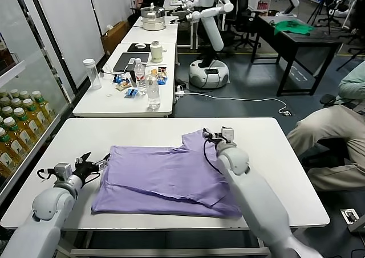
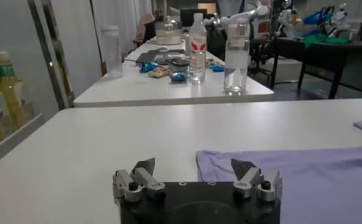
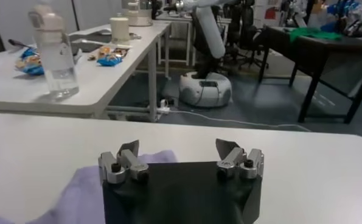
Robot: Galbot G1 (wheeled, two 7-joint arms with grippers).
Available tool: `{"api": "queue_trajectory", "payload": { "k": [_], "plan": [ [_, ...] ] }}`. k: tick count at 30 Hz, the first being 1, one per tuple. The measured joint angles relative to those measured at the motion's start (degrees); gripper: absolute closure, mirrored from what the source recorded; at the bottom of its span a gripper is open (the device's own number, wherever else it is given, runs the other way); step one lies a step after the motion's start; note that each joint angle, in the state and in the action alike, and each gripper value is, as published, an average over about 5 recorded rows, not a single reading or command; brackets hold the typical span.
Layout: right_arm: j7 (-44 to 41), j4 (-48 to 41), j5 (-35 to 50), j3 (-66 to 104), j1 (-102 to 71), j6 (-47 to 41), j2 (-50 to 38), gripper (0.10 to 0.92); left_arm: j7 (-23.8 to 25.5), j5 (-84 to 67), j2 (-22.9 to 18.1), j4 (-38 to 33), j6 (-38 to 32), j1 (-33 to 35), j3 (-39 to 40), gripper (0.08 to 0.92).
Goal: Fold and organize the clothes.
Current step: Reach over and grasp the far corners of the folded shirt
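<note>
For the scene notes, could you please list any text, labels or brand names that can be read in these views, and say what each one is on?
None can be read.
water bottle: red label, print too blurred.
yellow drink bottles: labels too small.
snack packets: print too small.
purple T-shirt: no print showing.

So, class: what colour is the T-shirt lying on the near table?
Light purple, plain lavender: the T-shirt shows best in the head view.
</note>
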Motion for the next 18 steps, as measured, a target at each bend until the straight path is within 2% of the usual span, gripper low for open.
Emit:
{"api": "queue_trajectory", "payload": {
  "k": [9,18],
  "plan": [
    [-1.11,-10.43,-1.43,0.77,4.23,3.13,3.17,0.203,1.73,1.17,-0.59,6.58,-0.19,-6.11,3.25,0.177],
    [-1.5,-15.1,-1.69,1.28,5.71,4.71,4.69,0.203,2.69,2.44,-1.34,10.55,-0.27,-9.89,5.46,0.177]
  ]
}}
